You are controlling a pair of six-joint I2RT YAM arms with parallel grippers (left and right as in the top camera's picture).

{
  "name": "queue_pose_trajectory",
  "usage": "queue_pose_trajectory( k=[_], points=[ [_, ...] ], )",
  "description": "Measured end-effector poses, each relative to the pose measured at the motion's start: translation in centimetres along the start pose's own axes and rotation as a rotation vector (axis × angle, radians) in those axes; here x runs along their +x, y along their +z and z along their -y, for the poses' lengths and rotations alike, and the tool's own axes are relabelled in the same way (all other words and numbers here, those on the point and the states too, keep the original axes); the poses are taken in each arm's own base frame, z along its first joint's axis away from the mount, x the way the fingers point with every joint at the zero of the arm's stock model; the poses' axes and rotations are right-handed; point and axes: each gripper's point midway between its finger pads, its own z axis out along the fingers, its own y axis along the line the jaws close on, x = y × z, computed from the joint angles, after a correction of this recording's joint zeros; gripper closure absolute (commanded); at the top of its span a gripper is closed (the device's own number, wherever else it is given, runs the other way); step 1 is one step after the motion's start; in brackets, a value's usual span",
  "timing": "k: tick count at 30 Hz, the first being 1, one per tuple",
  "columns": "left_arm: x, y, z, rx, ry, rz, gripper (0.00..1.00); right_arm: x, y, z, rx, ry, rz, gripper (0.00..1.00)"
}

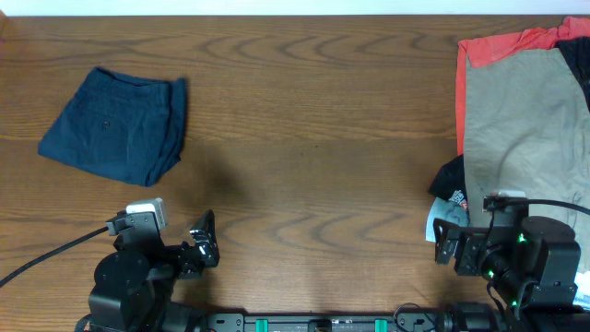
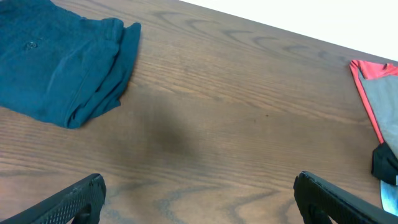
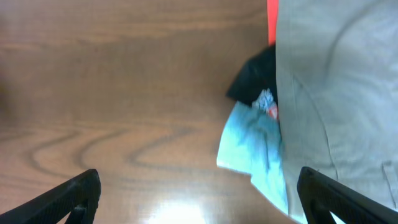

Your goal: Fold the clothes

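Note:
The dark navy blue clothes lie folded into a compact wrinkled rectangle at the table's far left. They also show at the top left of the left wrist view, with one small button visible. My left gripper is open and empty, high above the table near the front edge, well short of the clothes; its fingertips frame bare wood in the left wrist view. My right gripper is open and empty at the front right, its fingertips spread wide in the right wrist view.
A pile of other garments lies at the right edge: a khaki-grey one on top of a red one, with a black piece and a pale blue piece poking out beside my right gripper.

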Motion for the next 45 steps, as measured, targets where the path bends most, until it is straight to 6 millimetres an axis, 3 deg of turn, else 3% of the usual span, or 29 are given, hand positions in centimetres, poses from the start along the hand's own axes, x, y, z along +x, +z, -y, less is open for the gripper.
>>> queue_pose_trajectory(
  k=[15, 24, 31, 41, 43, 45],
  points=[
    [0.0, 0.0, 0.0, 0.000, 0.000, 0.000, 0.02, 0.3, -0.5, 0.0, -0.003, -0.003, 0.023, 0.01],
    [0.0, 0.0, 0.0, -0.001, 0.000, -0.001, 0.02, -2.0, -1.4, -0.3, -0.034, -0.042, 0.343, 0.01],
    [0.1, 0.1, 0.0, -0.001, 0.000, -0.003, 0.02, -2.7, 0.9, 0.0, -0.054, -0.074, 0.556, 0.01],
    [0.1, 0.1, 0.0, -0.002, -0.003, -0.003, 0.03, -6.3, 3.3, -0.2, -0.084, -0.123, 0.873, 0.01],
    [0.1, 0.1, -0.1, -0.002, -0.003, -0.003, 0.02, -6.3, 4.0, -0.1, -0.084, -0.134, 0.905, 0.01],
    [0.1, 0.1, -0.1, -0.002, -0.003, -0.004, 0.02, -4.8, 6.2, 0.3, -0.074, -0.134, 0.840, 0.01]
  ],
)
